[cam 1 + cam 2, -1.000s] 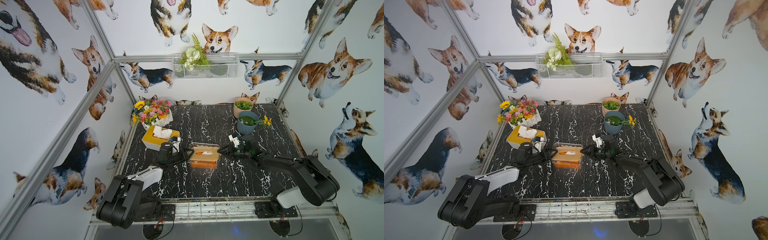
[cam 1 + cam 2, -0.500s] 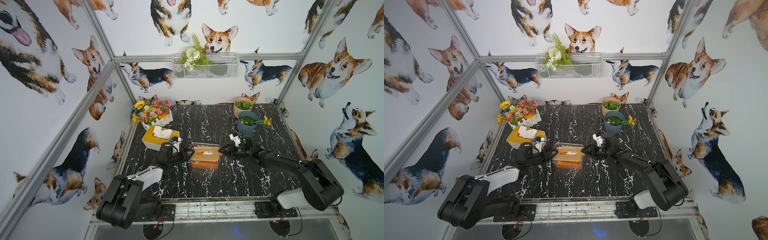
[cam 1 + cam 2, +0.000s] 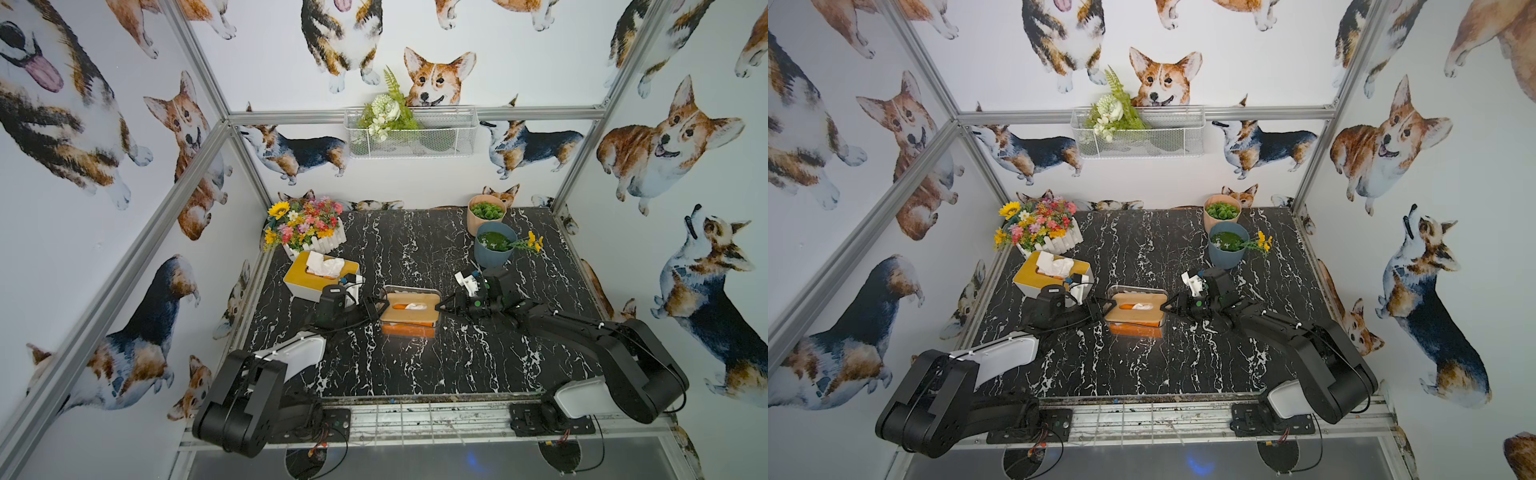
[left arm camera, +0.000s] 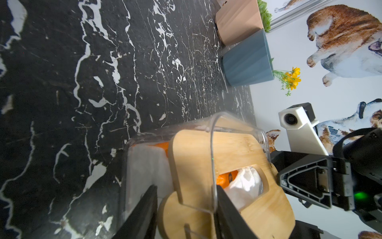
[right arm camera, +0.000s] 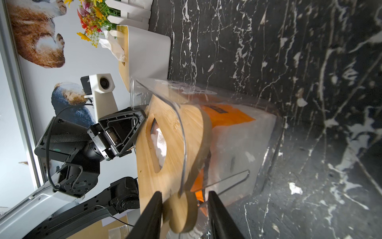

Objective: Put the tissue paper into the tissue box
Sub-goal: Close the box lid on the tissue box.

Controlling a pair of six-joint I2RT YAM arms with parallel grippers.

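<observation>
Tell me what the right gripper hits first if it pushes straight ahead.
The wooden lid: its end tab sits between the right gripper's jaws, so contact would likely come almost at once.

Two tissue boxes stand here, clear box (image 3: 409, 319) and white box (image 3: 301, 286); two pots, pink pot (image 3: 478, 226) and blue pot (image 3: 490, 259); one flower planter (image 3: 332, 242); one wire basket (image 3: 440, 143).
</observation>
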